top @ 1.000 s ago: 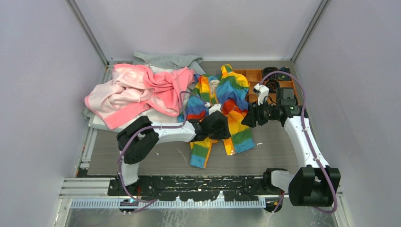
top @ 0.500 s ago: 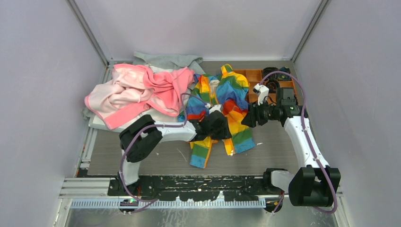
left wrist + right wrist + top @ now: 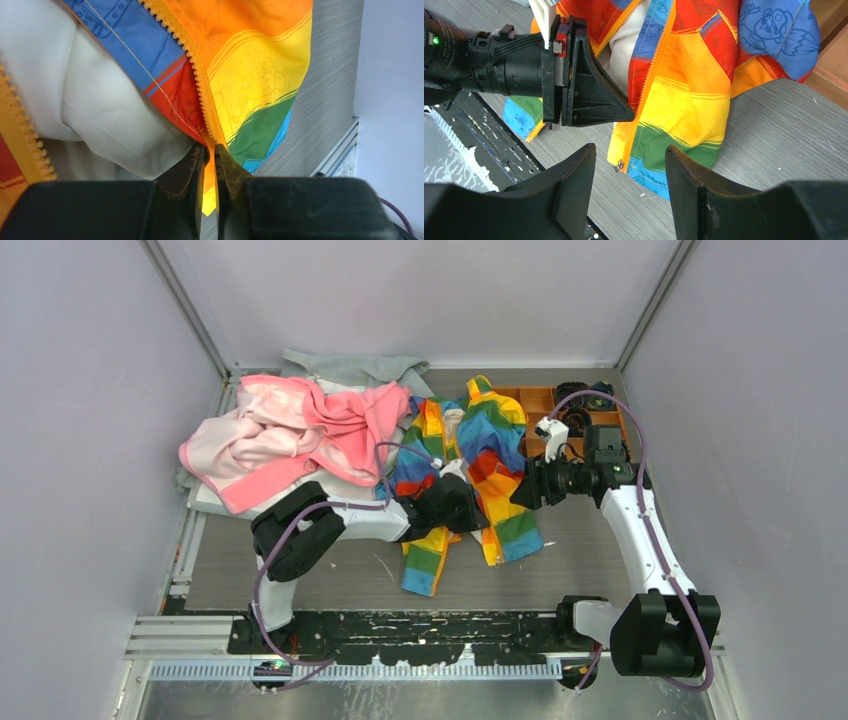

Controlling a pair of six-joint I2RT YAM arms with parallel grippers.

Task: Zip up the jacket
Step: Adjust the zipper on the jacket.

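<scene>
From above, we see the jacket (image 3: 490, 435) lying open just ahead of both grippers, with the left gripper (image 3: 462, 508) down on its front edge. On the left wrist view, it pinches the edge of the orange zipper tape (image 3: 200, 85) above its bottom end. That's a thin bite and it may slip. On the right wrist view, the right gripper (image 3: 630, 150) hangs spread above the slider (image 3: 618, 165), so a tug from the left could drag the fabric away.
</scene>
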